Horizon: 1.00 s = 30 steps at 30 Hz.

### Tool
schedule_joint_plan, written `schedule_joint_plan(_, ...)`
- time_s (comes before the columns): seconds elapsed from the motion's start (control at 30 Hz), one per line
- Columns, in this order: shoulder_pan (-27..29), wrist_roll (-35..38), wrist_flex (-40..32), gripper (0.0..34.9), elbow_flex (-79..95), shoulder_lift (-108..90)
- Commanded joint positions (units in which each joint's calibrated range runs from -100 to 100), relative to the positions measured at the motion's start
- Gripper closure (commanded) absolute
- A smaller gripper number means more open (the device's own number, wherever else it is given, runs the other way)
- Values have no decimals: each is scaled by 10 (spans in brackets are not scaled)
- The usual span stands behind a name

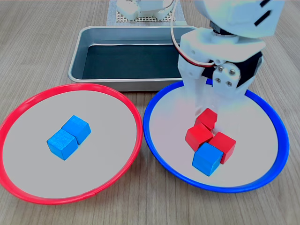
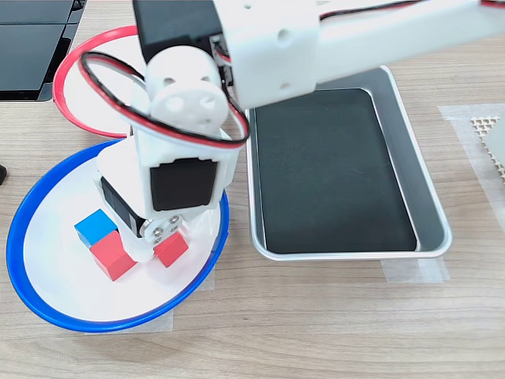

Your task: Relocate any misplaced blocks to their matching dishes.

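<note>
The red-rimmed dish (image 1: 137, 123) on the first exterior view's left holds two blue blocks (image 1: 68, 137) side by side. The blue-rimmed dish (image 1: 151, 140) on that same side's right holds three red blocks (image 1: 198, 136) clustered with one blue block (image 1: 206, 159). My gripper (image 1: 209, 101) hangs low over the back of the blue-rimmed dish, jaws apart, just above the rearmost red block (image 1: 206, 117). In the second exterior view the gripper (image 2: 154, 241) sits between two red blocks (image 2: 113, 257), beside the blue block (image 2: 96, 227), and hides the third red one. Only an arc of the red-rimmed dish (image 2: 71, 59) shows there.
A rectangular grey metal tray (image 1: 93, 33) with nothing in it stands behind the dishes, and shows as the tray (image 2: 410, 158) on the second exterior view's right. The arm's base and a mesh mat (image 1: 123, 18) lie beyond it. The tabletop is wood.
</note>
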Motion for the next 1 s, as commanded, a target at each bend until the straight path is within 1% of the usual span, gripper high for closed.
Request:
schedule_joint_plan(0.0,-8,-1,9,315,-22,-5)
schedule_joint_plan(0.07,-11,0,10,343,-23,-5)
schedule_joint_plan(0.1,-12,0,12,346,-23,-5)
schedule_joint_plan(0.3,-13,0,15,346,-13,-34)
schedule_joint_plan(0.47,-2,3,35,346,-26,-81)
schedule_joint_plan(0.53,11,10,43,346,-41,-90)
schedule_joint_plan(0.57,33,21,44,346,-49,-98)
schedule_joint_plan(0.67,69,40,39,346,-48,-111)
schedule_joint_plan(0.77,109,61,19,346,-40,-124)
schedule_joint_plan(0.87,148,79,-21,346,-20,-139)
schedule_joint_plan(0.97,169,88,-39,346,-10,-144)
